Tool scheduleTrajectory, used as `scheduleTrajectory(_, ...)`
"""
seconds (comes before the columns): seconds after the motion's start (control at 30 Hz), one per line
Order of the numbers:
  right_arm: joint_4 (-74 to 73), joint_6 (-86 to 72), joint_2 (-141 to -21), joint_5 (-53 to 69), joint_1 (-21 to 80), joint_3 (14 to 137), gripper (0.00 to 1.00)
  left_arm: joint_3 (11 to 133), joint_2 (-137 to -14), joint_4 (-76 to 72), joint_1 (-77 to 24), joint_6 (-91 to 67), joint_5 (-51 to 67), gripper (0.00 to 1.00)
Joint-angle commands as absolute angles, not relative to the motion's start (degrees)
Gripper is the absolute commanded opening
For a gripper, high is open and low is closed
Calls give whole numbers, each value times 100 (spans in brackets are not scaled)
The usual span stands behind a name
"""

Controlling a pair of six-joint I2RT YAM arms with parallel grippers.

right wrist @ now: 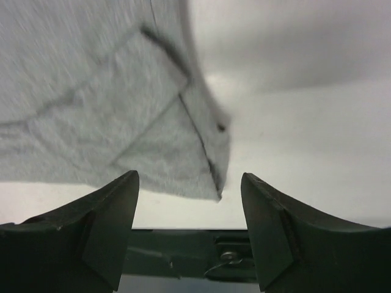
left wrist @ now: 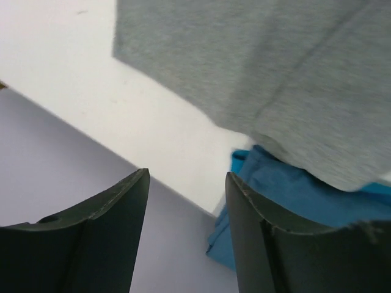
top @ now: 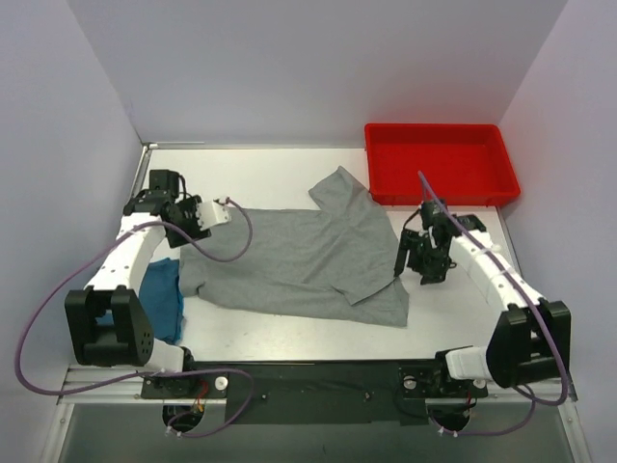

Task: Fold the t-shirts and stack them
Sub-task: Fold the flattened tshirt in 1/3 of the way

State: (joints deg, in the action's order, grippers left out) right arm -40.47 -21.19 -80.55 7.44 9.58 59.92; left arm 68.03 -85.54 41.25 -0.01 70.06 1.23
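A grey t-shirt (top: pixel 308 256) lies spread on the table's middle, one sleeve pointing back toward the bin. It also shows in the left wrist view (left wrist: pixel 275 67) and the right wrist view (right wrist: pixel 104 97). A blue t-shirt (top: pixel 164 294) lies folded at the left edge, partly under the grey one and my left arm; it also shows in the left wrist view (left wrist: pixel 287 195). My left gripper (top: pixel 185 220) is open and empty above the grey shirt's left end. My right gripper (top: pixel 416 262) is open and empty just off the shirt's right edge.
A red bin (top: pixel 439 162) stands at the back right, nothing showing inside. Grey walls close in the left, back and right. A black rail (top: pixel 318 376) runs along the near edge between the arm bases.
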Motion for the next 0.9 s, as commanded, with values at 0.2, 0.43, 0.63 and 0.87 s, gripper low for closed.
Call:
scheduleTrajectory(0.2, -2814, -3700, -7690, 2056, 1222, 3534, 58, 5766, -7919, 5784, -105, 7981, 1327, 66)
scheduleTrajectory(0.43, -3357, -3419, -7436, 1426, 425, 3559, 0, 5661, -7796, 6003, -281, 8103, 1143, 66)
scheduleTrajectory(0.63, -3674, -2998, -7330, 1239, -395, 3718, 0, 5116, -7498, 6091, -1175, 7675, 1116, 66)
scheduleTrajectory(0.87, -3683, -2821, -7383, 1221, -659, 3893, 0, 4344, -6882, 6003, -2065, 6584, 1161, 69)
